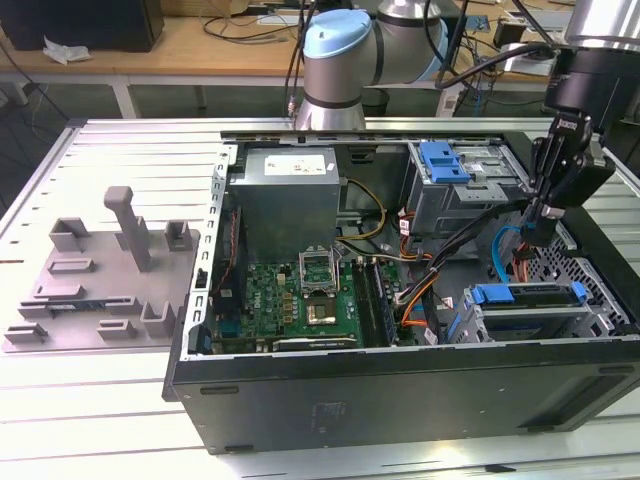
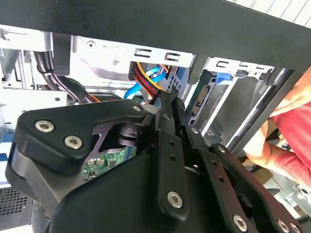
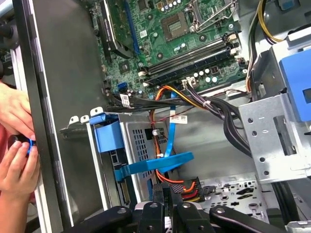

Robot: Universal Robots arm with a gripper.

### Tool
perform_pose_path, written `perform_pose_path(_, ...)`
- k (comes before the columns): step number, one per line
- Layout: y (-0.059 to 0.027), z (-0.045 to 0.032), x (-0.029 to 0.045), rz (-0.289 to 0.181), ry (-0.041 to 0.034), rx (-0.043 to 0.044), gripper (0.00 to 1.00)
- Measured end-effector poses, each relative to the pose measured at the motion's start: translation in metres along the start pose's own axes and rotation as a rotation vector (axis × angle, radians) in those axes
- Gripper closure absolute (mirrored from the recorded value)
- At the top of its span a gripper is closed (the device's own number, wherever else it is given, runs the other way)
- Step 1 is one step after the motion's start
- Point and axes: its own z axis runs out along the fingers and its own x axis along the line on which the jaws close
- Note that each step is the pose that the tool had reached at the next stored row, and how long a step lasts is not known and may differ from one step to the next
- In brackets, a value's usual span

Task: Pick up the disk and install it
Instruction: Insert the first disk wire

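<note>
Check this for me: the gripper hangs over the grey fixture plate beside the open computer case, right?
No. The exterior view shows the gripper hanging over the open computer case itself, at that view's right end; the grey fixture plate lies beside the case.

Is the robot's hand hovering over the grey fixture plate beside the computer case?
No: in the exterior view the hand hangs over the open computer case, apart from the grey fixture plate.
</note>
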Motion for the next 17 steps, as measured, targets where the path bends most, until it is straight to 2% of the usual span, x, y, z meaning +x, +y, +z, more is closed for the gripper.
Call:
perform_pose_path(2, 0.0004, -0.0006, 0.0036, 0.001, -0.0156, 0.0075, 0.84)
perform_pose_path(4, 0.0013, -0.001, 0.0055, 0.004, -0.024, 0.014, 0.84)
perform_pose_path(7, 0.003, -0.0012, 0.0086, 0.01, -0.0505, 0.0291, 0.84)
perform_pose_path(8, 0.0034, -0.0013, 0.0093, 0.011, -0.0548, 0.0307, 0.84)
perform_pose_path(9, 0.0041, -0.0012, 0.0109, 0.011, -0.0583, 0.0327, 0.84)
perform_pose_path(17, 0.0086, 0.0006, 0.0235, 0.017, -0.0685, 0.0457, 0.84)
